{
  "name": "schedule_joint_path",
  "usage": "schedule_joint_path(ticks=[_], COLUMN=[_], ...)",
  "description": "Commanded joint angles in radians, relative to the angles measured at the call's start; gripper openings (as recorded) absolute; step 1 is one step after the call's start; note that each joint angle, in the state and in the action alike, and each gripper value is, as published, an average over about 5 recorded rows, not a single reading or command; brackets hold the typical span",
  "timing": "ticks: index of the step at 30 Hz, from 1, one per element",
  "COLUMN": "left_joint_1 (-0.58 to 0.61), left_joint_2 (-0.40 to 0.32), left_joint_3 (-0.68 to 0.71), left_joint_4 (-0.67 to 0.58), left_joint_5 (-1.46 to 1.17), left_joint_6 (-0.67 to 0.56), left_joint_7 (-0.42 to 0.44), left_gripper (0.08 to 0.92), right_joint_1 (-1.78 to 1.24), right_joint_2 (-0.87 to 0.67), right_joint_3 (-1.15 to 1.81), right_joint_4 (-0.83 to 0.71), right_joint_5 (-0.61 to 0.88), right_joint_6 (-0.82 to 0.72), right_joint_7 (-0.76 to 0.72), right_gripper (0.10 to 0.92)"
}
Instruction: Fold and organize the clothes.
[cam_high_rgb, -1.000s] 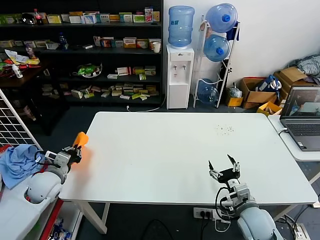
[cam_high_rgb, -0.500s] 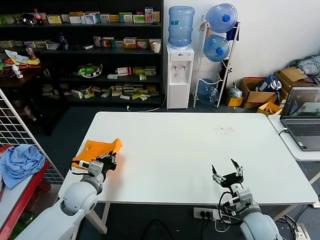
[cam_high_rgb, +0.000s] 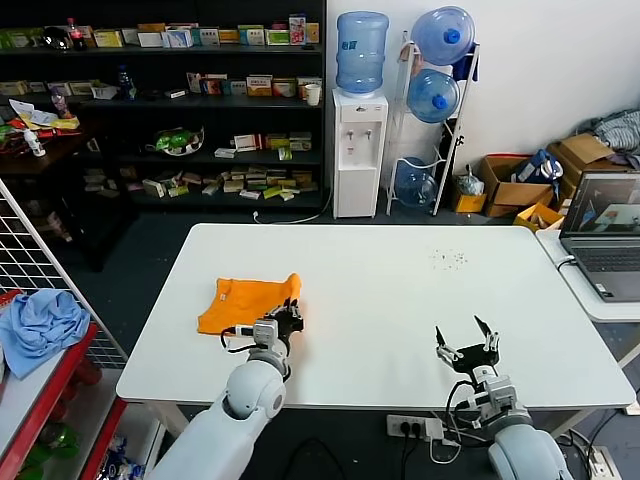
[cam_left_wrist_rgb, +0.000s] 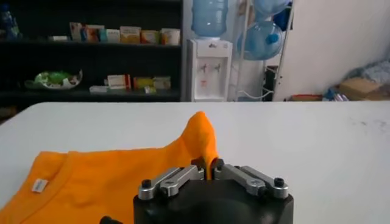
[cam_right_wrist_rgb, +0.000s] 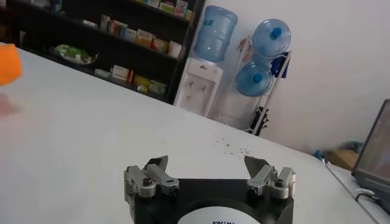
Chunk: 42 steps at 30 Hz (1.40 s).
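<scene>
A wide white table stood in the middle of the room on a dark floor. Behind the table, against the white wall, was a white water dispenser with a blue bottle on top, and just beside it a rack of more blue bottles. Left of the dispenser ran dark shelves crowded with small boxes. Right of the table sat a second white desk bearing an open laptop, with cardboard boxes on the floor behind it. Left of the table stood a wire grid panel.
</scene>
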Motion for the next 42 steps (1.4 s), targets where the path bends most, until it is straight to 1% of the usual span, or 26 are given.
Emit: schedule_joint_path(ticks=[1,3,5,7,9,13,17,21,23,25,28,31,35,42], left_joint_1=[-0.044,-0.041,-0.034,-0.023,-0.010,0.030,0.093,0.192,0.245,0.293,0.348,0.384,0.424,0.483], left_joint_2=[-0.323,-0.324,-0.324,-0.318,-0.290,-0.187,-0.057,0.089,0.149,0.187,0.221,0.242,0.262,0.247], left_joint_3=[0.023,0.025,0.030,0.038,0.048,0.057,0.009,-0.068,-0.106,-0.148,-0.199,-0.234,-0.287,-0.368], left_joint_4=[0.168,0.167,0.154,0.133,0.110,0.059,0.005,-0.047,-0.070,-0.092,-0.115,-0.131,-0.147,-0.200], left_joint_5=[-0.045,-0.069,-0.082,-0.083,-0.062,0.105,0.247,0.286,0.298,0.309,0.328,0.332,0.325,0.309], left_joint_6=[-0.158,-0.195,-0.225,-0.256,-0.303,-0.442,-0.550,-0.570,-0.564,-0.558,-0.552,-0.535,-0.492,-0.408], left_joint_7=[-0.050,-0.040,-0.020,0.010,0.046,0.122,0.177,0.209,0.224,0.234,0.243,0.244,0.256,0.328], left_gripper=[0.133,0.140,0.169,0.225,0.277,0.398,0.511,0.623,0.684,0.743,0.803,0.820,0.822,0.823], right_joint_1=[0.010,0.016,0.021,0.025,0.030,0.042,0.043,0.047,0.048,0.048,0.048,0.048,0.046,0.040], right_joint_2=[0.007,0.008,0.008,0.008,0.010,0.024,0.032,0.045,0.048,0.048,0.048,0.052,0.058,0.084], right_joint_3=[0.012,0.008,0.005,0.004,0.008,0.036,0.064,0.082,0.087,0.089,0.090,0.095,0.117,0.152], right_joint_4=[-0.020,-0.024,-0.025,-0.024,-0.023,-0.023,-0.025,-0.024,-0.024,-0.026,-0.032,-0.037,-0.021,-0.019], right_joint_5=[-0.002,-0.002,0.000,0.003,0.011,0.046,0.073,0.077,0.078,0.081,0.086,0.092,0.119,0.127], right_joint_6=[0.001,-0.001,-0.005,-0.007,-0.009,-0.003,0.042,0.106,0.123,0.131,0.134,0.138,0.129,0.067], right_joint_7=[0.005,0.008,0.009,0.007,-0.001,-0.035,-0.075,-0.097,-0.103,-0.108,-0.116,-0.126,-0.154,-0.209], right_gripper=[0.823,0.823,0.823,0.823,0.823,0.823,0.823,0.823,0.823,0.823,0.823,0.823,0.823,0.823])
